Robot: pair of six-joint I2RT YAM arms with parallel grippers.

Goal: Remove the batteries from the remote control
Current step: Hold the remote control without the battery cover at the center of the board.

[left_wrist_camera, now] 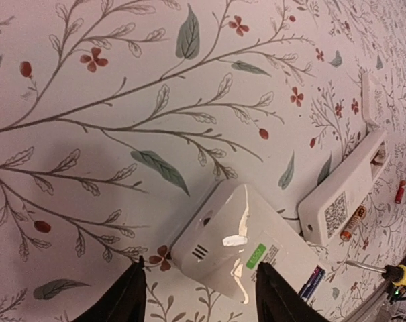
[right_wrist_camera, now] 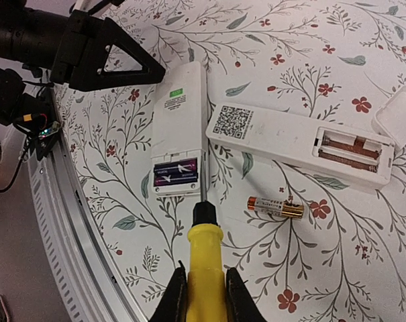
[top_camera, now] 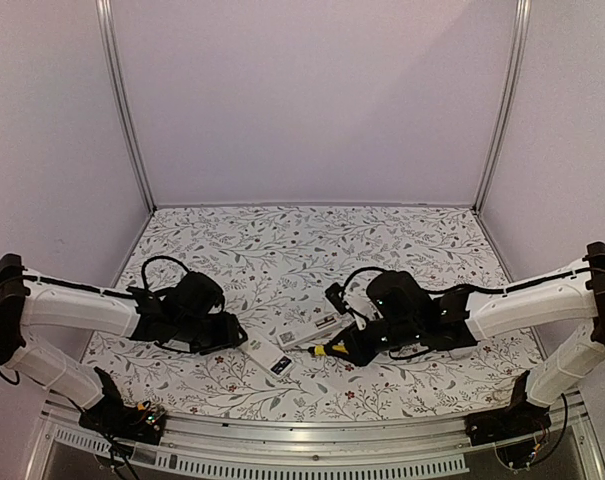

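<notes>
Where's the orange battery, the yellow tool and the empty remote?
orange battery (right_wrist_camera: 275, 207), right wrist view, middle of its body
yellow tool (right_wrist_camera: 205, 245), right wrist view, its yellow handle
empty remote (right_wrist_camera: 283, 137), right wrist view, its white back

Floral tablecloth (top_camera: 282, 240), lilac walls (top_camera: 312, 100), metal posts (top_camera: 123, 100)

My table, flowered top, remotes laid out backs up.
On the table (top_camera: 282, 240) two white remotes lie close together; the green-labelled remote (right_wrist_camera: 180, 127) holds dark batteries (right_wrist_camera: 177, 176); the QR-coded remote (right_wrist_camera: 283, 137) has its bay bare; an orange battery (right_wrist_camera: 275, 207) lies loose just beside it; a white lid (right_wrist_camera: 398, 114) sits at its end.
</notes>
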